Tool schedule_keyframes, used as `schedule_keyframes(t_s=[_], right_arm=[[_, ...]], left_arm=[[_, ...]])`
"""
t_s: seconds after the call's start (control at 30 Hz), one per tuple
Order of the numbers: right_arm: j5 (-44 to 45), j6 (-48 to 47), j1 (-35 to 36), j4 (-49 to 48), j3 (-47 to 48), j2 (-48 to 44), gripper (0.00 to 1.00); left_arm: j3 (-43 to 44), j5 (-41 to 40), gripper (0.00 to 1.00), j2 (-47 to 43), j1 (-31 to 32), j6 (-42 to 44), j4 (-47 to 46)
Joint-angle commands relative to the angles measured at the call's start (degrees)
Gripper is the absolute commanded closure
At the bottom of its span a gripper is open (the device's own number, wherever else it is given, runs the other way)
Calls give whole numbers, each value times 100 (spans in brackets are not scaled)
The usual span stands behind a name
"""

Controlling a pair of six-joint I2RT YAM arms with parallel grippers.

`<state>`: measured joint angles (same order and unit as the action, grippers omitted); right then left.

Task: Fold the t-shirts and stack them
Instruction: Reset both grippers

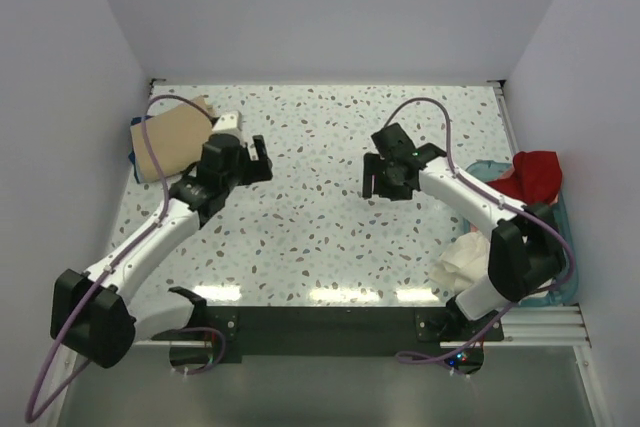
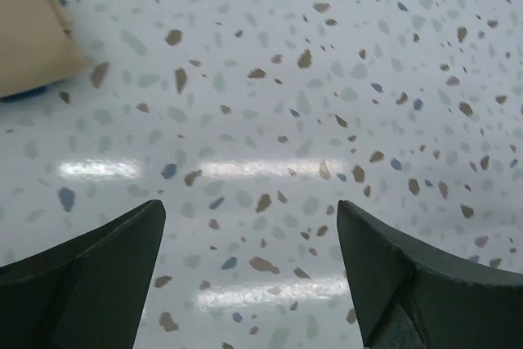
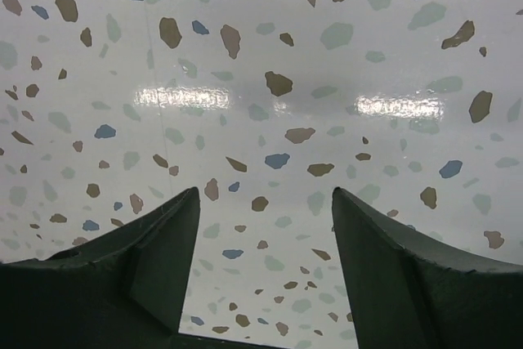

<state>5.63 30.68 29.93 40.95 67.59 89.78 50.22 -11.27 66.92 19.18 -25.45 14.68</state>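
A folded tan t-shirt [image 1: 165,142] lies at the table's far left on top of a navy t-shirt, of which only a blue edge [image 1: 134,139] shows. Its tan corner [image 2: 33,30] fills the upper left of the left wrist view. My left gripper [image 1: 260,159] hangs just right of that stack, open and empty [image 2: 249,218] over bare tabletop. My right gripper [image 1: 383,185] is over the table's middle right, also open and empty [image 3: 265,202]. A red t-shirt [image 1: 530,175] and a crumpled cream-white t-shirt [image 1: 462,259] lie at the right edge.
A teal basket [image 1: 562,215] stands at the right edge under the red cloth. A small white part of my left gripper shows beside the tan shirt. White walls close in the table at the back and both sides.
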Motion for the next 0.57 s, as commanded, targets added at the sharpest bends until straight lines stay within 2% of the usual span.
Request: schedule_keyframes(t_s=[0.0, 0.1, 0.37, 0.53], right_arm=[[439, 158, -14, -289, -158, -320, 30], [570, 280, -14, -280, -325, -425, 29], [913, 483, -145, -202, -870, -794, 26], [1115, 431, -531, 44, -1090, -1155, 25]], left_arm=[[-249, -622, 9, -91, 849, -670, -387], [-355, -798, 8, -21, 1517, -803, -378], [-442, -824, 7, -108, 1703, -707, -422], [-399, -824, 5, -47, 1703, -628, -440]])
